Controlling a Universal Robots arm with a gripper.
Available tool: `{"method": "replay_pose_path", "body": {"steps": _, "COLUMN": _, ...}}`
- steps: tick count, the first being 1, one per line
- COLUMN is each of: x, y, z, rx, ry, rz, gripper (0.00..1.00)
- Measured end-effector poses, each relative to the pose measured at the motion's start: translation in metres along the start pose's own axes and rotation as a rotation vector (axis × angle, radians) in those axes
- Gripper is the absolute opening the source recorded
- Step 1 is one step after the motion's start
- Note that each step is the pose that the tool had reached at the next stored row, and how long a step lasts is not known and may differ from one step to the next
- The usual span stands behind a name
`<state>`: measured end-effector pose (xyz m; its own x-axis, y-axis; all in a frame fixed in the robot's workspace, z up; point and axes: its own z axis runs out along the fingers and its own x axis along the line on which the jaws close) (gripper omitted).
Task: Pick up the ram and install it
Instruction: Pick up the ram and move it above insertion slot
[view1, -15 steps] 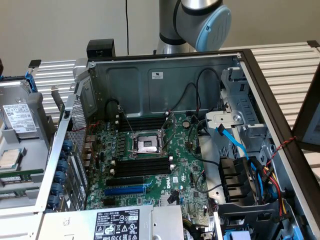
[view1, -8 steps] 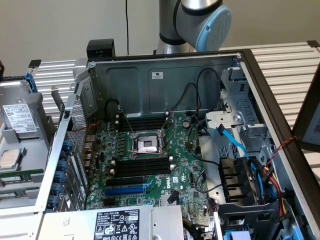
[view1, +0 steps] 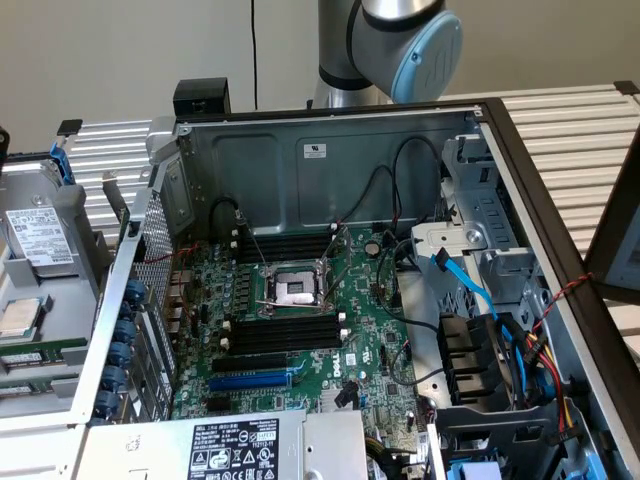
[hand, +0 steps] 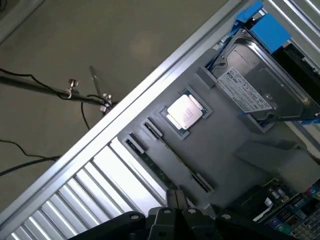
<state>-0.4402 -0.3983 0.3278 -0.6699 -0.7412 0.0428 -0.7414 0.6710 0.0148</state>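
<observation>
Grasping the ram (hand: 176, 154) by the gray tray's (hand: 227, 150) edge means squaring the shut, empty gripper (hand: 176, 196) across its thin board.

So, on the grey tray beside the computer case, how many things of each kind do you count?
Hard drive: 1
Processor chip: 1
RAM sticks: 2
Total: 4

You see the ribbed metal counter (view1: 570, 130) carrying the open computer case (view1: 300, 185), with a grey tray (hand: 235, 137) just beside that case.
</observation>
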Motion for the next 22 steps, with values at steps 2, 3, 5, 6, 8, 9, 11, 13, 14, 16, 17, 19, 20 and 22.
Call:
{"method": "replay_pose_path", "body": {"steps": 2, "x": 0.0, "y": 0.0, "z": 0.0012, "rx": 0.0016, "ry": 0.0005, "rz": -0.038, "gripper": 0.11}}
{"method": "replay_pose_path", "body": {"steps": 3, "x": 0.0, "y": 0.0, "z": 0.0018, "rx": 0.0023, "ry": 0.0007, "rz": -0.056, "gripper": 0.11}}
{"method": "replay_pose_path", "body": {"steps": 5, "x": 0.0, "y": -0.0001, "z": 0.0031, "rx": 0.0038, "ry": 0.0012, "rz": -0.092, "gripper": 0.11}}
{"method": "replay_pose_path", "body": {"steps": 6, "x": 0.0, "y": -0.0001, "z": 0.0036, "rx": 0.0046, "ry": 0.0015, "rz": -0.11, "gripper": 0.11}}
{"method": "replay_pose_path", "body": {"steps": 8, "x": 0.0, "y": -0.0001, "z": 0.0049, "rx": 0.0062, "ry": 0.002, "rz": -0.147, "gripper": 0.11}}
{"method": "replay_pose_path", "body": {"steps": 9, "x": 0.0, "y": -0.0001, "z": 0.0054, "rx": 0.0069, "ry": 0.0023, "rz": -0.164, "gripper": 0.11}}
{"method": "replay_pose_path", "body": {"steps": 11, "x": 0.0, "y": -0.0001, "z": 0.0067, "rx": 0.0085, "ry": 0.0028, "rz": -0.201, "gripper": 0.11}}
{"method": "replay_pose_path", "body": {"steps": 13, "x": 0.0, "y": -0.0001, "z": 0.008, "rx": 0.0101, "ry": 0.0033, "rz": -0.237, "gripper": 0.11}}
{"method": "replay_pose_path", "body": {"steps": 14, "x": 0.0, "y": -0.0001, "z": 0.0089, "rx": 0.0108, "ry": 0.0035, "rz": -0.255, "gripper": 0.11}}
{"method": "replay_pose_path", "body": {"steps": 16, "x": 0.0, "y": -0.0002, "z": 0.0111, "rx": 0.0123, "ry": 0.0041, "rz": -0.291, "gripper": 0.11}}
{"method": "replay_pose_path", "body": {"steps": 17, "x": -0.001, "y": -0.0002, "z": 0.0123, "rx": 0.0131, "ry": 0.0044, "rz": -0.309, "gripper": 0.11}}
{"method": "replay_pose_path", "body": {"steps": 19, "x": -0.001, "y": -0.0002, "z": 0.0147, "rx": 0.0146, "ry": 0.0049, "rz": -0.346, "gripper": 0.11}}
{"method": "replay_pose_path", "body": {"steps": 20, "x": -0.001, "y": -0.0003, "z": 0.016, "rx": 0.0154, "ry": 0.0052, "rz": -0.364, "gripper": 0.11}}
{"method": "replay_pose_path", "body": {"steps": 22, "x": -0.001, "y": -0.0003, "z": 0.0184, "rx": 0.0169, "ry": 0.0057, "rz": -0.401, "gripper": 0.11}}
